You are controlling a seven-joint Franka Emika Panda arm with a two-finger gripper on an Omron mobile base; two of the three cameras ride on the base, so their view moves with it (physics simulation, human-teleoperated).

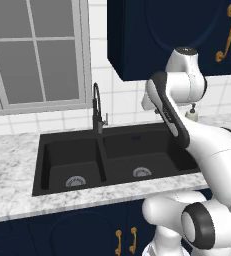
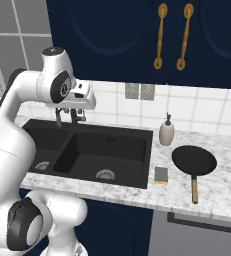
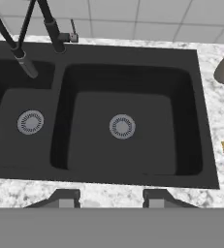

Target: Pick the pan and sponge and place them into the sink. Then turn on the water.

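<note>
The white arm's two-finger gripper (image 2: 67,118) hangs above the matte black two-basin sink (image 2: 137,134), its dark fingers spread apart with nothing between them. On the marble counter at the sink's three o'clock lie the yellow, grey-faced sponge (image 2: 161,174) and, beyond it, the round black frying pan (image 2: 194,160), its tan handle pointing to six o'clock.

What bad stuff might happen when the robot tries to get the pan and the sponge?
The pan has a thin handle, so it may tip or slip in the gripper.

The sponge lies flat near the sink edge, beside the pan and soap bottle, so the fingers might bump a neighbour.

The tall faucet stands behind the basins and could get knocked.
</note>
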